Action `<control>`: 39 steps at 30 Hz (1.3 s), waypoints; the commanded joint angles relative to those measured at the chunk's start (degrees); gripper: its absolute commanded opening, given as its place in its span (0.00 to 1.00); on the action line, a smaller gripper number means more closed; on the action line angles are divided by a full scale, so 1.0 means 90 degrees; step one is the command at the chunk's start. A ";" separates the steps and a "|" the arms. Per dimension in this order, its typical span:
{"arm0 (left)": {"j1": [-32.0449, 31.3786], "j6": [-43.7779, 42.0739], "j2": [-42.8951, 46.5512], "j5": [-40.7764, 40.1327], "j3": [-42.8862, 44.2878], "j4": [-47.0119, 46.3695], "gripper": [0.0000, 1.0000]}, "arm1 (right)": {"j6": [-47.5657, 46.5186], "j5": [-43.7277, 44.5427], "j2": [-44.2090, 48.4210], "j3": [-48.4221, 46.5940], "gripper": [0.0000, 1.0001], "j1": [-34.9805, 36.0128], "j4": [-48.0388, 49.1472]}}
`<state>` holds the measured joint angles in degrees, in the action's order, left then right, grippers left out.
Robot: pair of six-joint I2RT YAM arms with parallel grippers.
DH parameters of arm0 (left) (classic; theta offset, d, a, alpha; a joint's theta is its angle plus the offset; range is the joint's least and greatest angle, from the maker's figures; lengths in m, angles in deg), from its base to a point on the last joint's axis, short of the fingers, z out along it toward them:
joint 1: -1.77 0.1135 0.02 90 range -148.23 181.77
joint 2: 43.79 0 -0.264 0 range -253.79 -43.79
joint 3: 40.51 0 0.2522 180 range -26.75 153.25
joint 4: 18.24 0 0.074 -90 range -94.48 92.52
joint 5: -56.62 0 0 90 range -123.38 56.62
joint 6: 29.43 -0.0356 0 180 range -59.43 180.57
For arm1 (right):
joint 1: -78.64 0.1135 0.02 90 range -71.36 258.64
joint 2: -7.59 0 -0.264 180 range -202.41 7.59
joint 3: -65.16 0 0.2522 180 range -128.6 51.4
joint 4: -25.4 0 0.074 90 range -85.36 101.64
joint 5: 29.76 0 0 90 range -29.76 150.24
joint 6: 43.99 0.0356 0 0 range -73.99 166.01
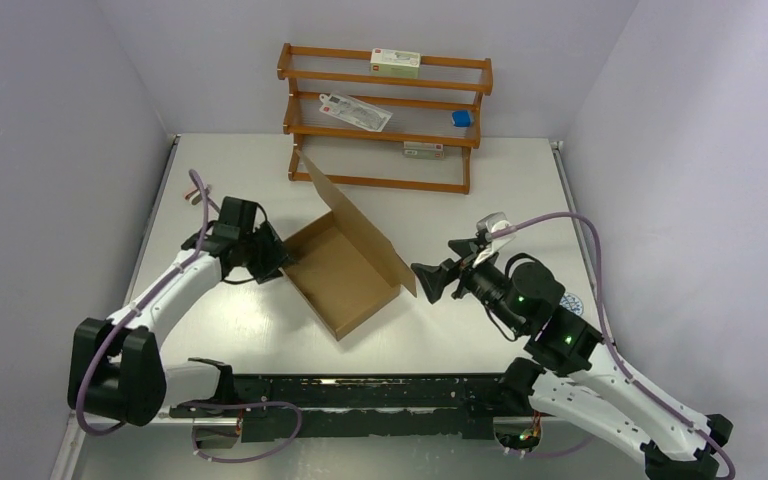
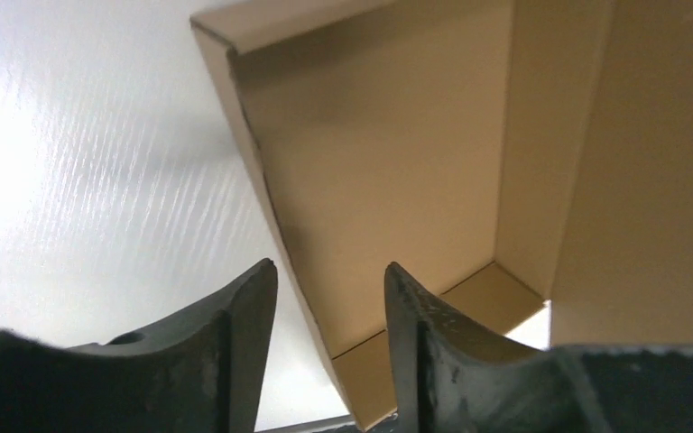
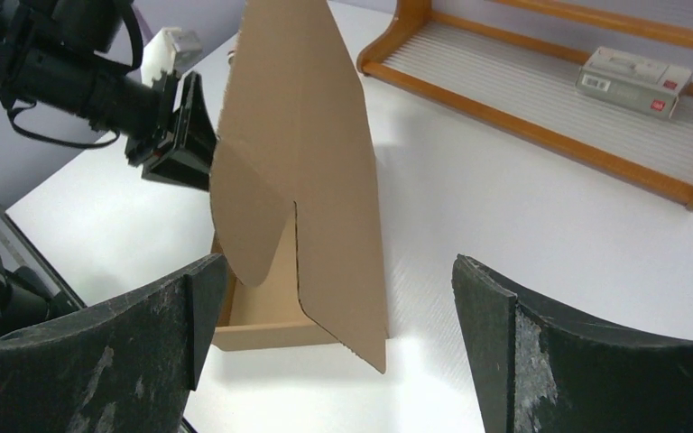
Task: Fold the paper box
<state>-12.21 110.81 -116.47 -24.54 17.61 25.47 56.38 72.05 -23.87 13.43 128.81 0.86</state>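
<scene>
Straddling box (image 1: 335, 280) wall with left gripper (image 2: 329, 266), fingers (image 2: 235, 361) parted (apparently not gripping). Facing upright lid (image 3: 307, 135) with right gripper (image 3: 338, 262), spread wide, ready to push shut.

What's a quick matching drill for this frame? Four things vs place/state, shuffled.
1. paper box
2. left gripper
3. right gripper
4. small blue item

a. wide open, facing the lid's outer side, not touching
b. wooden rack, second shelf, right end
c. on the table, lid standing up
d. open, astride a box side wall

Pairs: 1-c, 2-d, 3-a, 4-b
</scene>
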 commanded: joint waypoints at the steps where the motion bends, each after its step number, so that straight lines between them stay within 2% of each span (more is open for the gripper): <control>1: 0.0202 -0.0916 0.0264 -0.0125 0.0629 0.0178 0.56 | -0.0525 -0.0602 -0.0133 -0.0599 1.00 -0.0030 -0.0577; 7: 0.0244 -0.2335 0.0384 -0.0773 0.1385 0.0217 0.69 | -0.0810 -0.0886 -0.0794 -0.1639 1.00 -0.0030 -0.2034; 13: 0.0244 -0.3934 0.0297 -0.0922 0.2011 0.0037 0.84 | -0.0894 -0.0950 -0.1219 -0.2495 1.00 -0.0028 -0.3199; 18: 0.0225 -0.4389 0.0588 -0.0854 0.2102 -0.0101 0.92 | -0.0830 -0.1169 -0.1837 -0.2936 1.00 -0.0028 -0.3758; 26: 0.0066 -0.4587 0.1343 -0.0971 0.1546 -0.0472 0.93 | -0.0639 -0.1088 -0.2584 -0.3136 0.98 -0.0009 -0.3809; 33: 0.0003 -0.4669 0.1578 -0.1204 0.0999 -0.0795 0.92 | -0.0565 -0.0500 -0.3064 -0.3180 0.91 0.0054 -0.3585; 39: -0.0024 -0.4698 0.1485 -0.1192 0.0999 -0.0799 0.90 | -0.0834 -0.0227 -0.3467 -0.3181 0.77 0.0136 -0.3427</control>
<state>-11.95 69.70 -103.07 -34.25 26.33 20.97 50.59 67.48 -53.36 -13.76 129.40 -31.62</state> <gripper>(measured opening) 0.909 0.812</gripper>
